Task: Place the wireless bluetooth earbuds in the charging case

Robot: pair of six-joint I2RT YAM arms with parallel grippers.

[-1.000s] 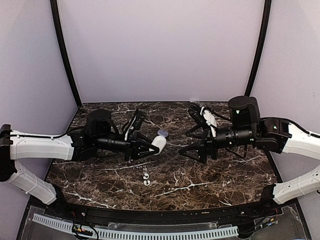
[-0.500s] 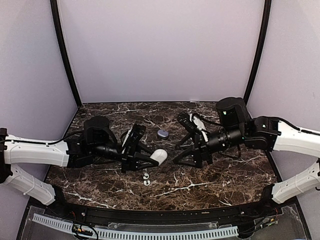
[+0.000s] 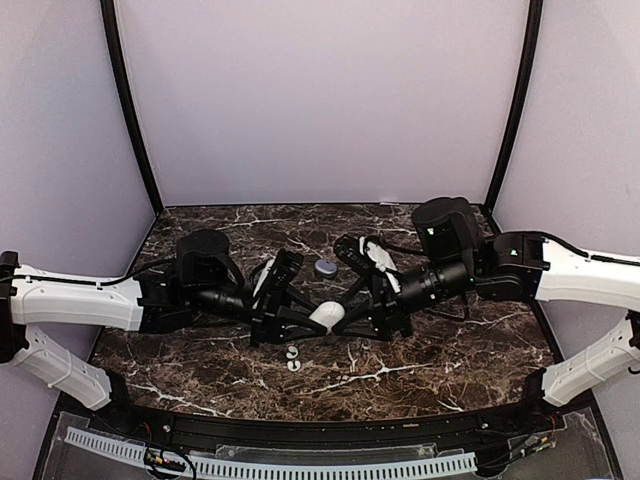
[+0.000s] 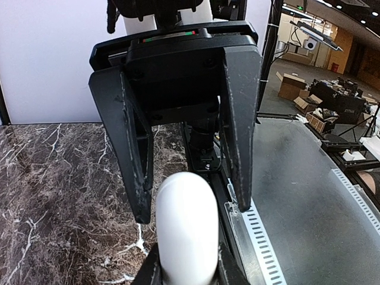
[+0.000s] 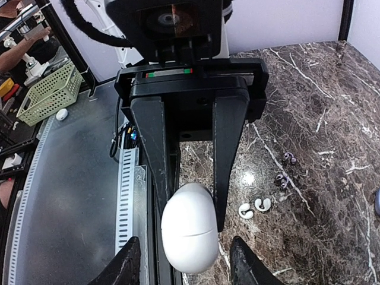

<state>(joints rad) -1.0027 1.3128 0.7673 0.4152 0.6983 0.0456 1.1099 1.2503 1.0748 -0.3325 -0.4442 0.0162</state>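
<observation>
My left gripper [image 3: 312, 320] is shut on a white oval charging case, held above the marble table's middle; it also shows in the left wrist view [image 4: 185, 228]. My right gripper [image 3: 352, 314] is open and faces it, its fingers [image 4: 240, 130] on either side of the white case's tip [image 5: 190, 234]. Two tiny white earbuds [image 3: 293, 358] lie on the table below; they show in the right wrist view [image 5: 253, 206]. The lavender charging case [image 3: 324, 268] lies behind the grippers, apart from both.
Two small dark purple pieces [image 5: 285, 169] lie on the marble table [image 3: 440, 350] beyond the white earbuds. A slotted white cable strip [image 3: 270, 468] runs along the near edge. Purple walls stand at the back and sides.
Both arms have swung toward the middle. My left gripper has carried the white charging case right and nearer. My right gripper has moved left until its open fingers flank the case.
</observation>
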